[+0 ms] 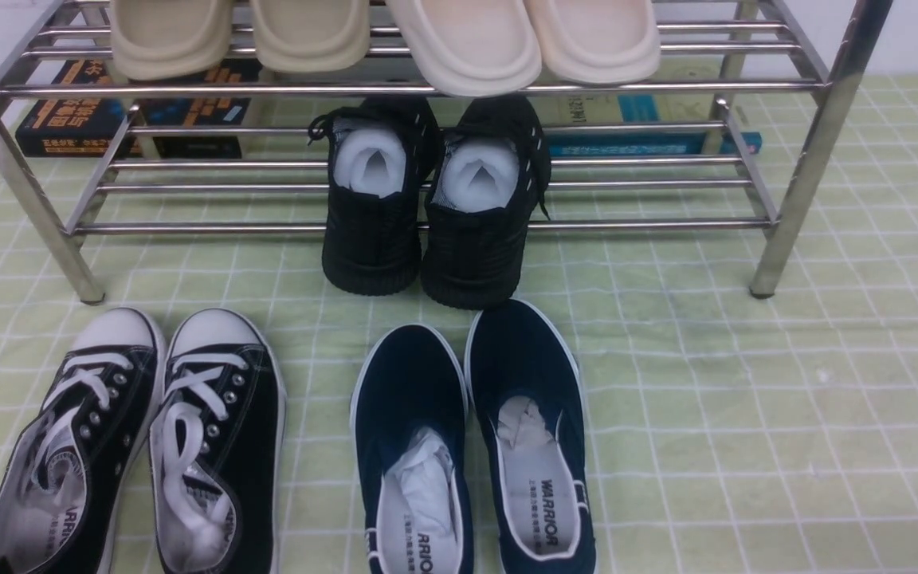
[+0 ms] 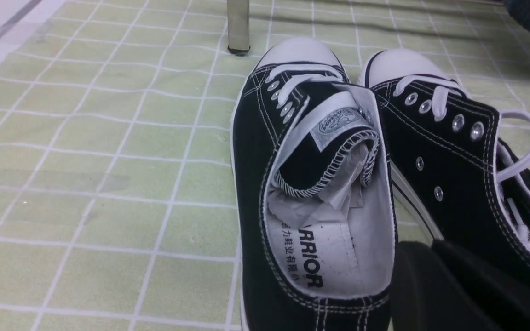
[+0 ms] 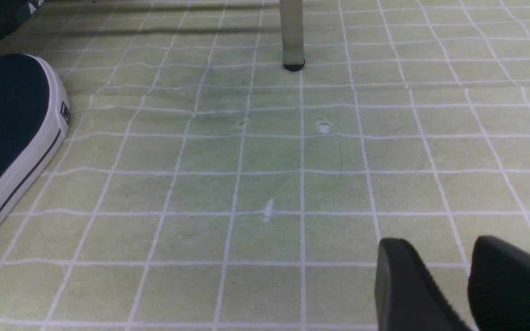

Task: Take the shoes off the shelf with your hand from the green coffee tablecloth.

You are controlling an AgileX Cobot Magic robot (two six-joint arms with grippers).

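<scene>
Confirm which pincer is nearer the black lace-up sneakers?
Left. The left pincer sits right at the heels of the black lace-up sneakers. The right pincer hovers over bare tablecloth, with only a navy slip-on nearby.

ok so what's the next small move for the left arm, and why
Probably open the left fingers wider and draw back. The shoes sit flat on the green coffee tablecloth, in front of the shelf, so the fingers at their heels seem to have nothing left to carry.

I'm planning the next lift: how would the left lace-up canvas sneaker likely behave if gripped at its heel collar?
The sneaker probably flexes: its canvas tongue already curls inward. Its flat white sole suggests it won't roll. Loose laces might dangle and snag the neighbouring shoe.
</scene>
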